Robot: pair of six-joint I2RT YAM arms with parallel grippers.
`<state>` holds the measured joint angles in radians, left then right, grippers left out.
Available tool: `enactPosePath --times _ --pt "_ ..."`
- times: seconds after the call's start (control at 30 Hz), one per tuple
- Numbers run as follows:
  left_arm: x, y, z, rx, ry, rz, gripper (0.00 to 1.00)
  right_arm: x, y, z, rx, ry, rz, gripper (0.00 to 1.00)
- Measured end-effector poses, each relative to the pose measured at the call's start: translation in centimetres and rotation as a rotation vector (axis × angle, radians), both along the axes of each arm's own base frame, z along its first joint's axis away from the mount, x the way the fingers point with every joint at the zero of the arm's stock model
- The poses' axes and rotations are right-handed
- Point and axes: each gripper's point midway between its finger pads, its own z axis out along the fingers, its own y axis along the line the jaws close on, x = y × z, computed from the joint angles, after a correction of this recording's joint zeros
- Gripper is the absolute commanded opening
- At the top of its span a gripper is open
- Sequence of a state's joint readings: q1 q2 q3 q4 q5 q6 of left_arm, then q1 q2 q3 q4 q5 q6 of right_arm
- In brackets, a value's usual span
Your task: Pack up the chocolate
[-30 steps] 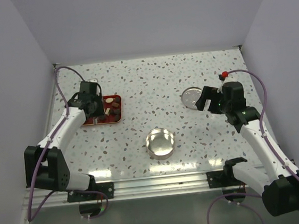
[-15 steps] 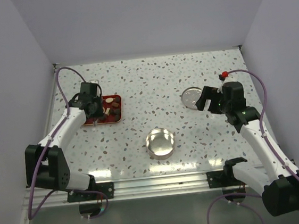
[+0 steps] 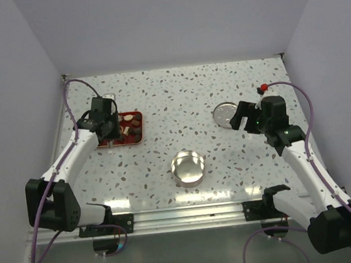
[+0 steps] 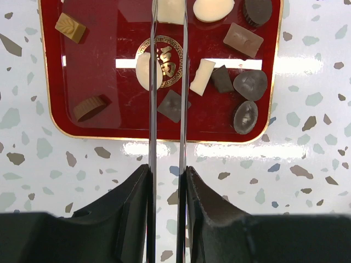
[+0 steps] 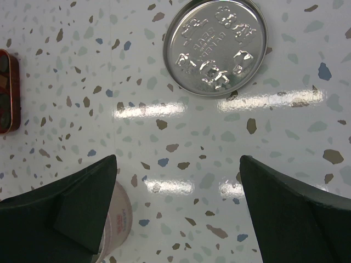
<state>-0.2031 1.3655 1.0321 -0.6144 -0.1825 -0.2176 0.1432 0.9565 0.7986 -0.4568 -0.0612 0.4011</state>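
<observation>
Left gripper (image 4: 167,176), seen from its wrist camera, has its fingers pressed against the two blades of long metal tweezers (image 4: 153,109). The blades run nearly parallel, a narrow gap between them, up across the red tray (image 4: 82,71) and out of the top of the frame, so their tips cannot be seen. Twelve chocolate pieces (image 4: 243,39) lie in the tray: four cream-white, five dark and three brown or tan. Most cluster in its right half, and two sit alone at left. One cream oval lies partly behind the left blade.

Right gripper (image 5: 178,160) hangs above the speckled table (image 5: 285,126) with its fingers spread wide and nothing between them. One embossed silver lid (image 5: 215,46) lies flat at the top of its view. In the overhead view, one round tin (image 3: 188,168) stands uncovered at lower centre, well apart from both tray and lid.
</observation>
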Motion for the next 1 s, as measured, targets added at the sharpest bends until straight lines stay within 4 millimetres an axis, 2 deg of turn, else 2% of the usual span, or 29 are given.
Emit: enactPosePath --times 0.27,0.4,0.57,0.77,0.87,1.0 --pt "-1.0 -0.3 1.0 -0.023 -0.005 -0.017 0.23 0.0 0.0 0.0 0.0 0.0 0.0 0.97" --pt "-1.2 -1.1 1.7 -0.065 -0.022 -0.049 0.22 0.0 0.0 0.0 0.0 0.0 0.0 0.97" --pt "-1.8 -2.4 4.0 -0.138 -0.086 -0.102 0.22 0.5 0.1 -0.6 -0.005 0.028 0.0 0.97" --pt "-3.7 -3.7 6.1 -0.195 -0.161 -0.173 0.21 1.8 0.2 -0.8 -0.01 0.047 0.002 0.97" --pt "-5.3 -5.4 6.3 -0.21 -0.177 -0.229 0.2 2.5 0.3 -0.8 -0.014 0.052 0.004 0.97" --pt "-8.2 -9.2 6.4 -0.264 -0.174 -0.343 0.18 3.5 0.5 -0.9 -0.016 0.061 0.006 0.96"
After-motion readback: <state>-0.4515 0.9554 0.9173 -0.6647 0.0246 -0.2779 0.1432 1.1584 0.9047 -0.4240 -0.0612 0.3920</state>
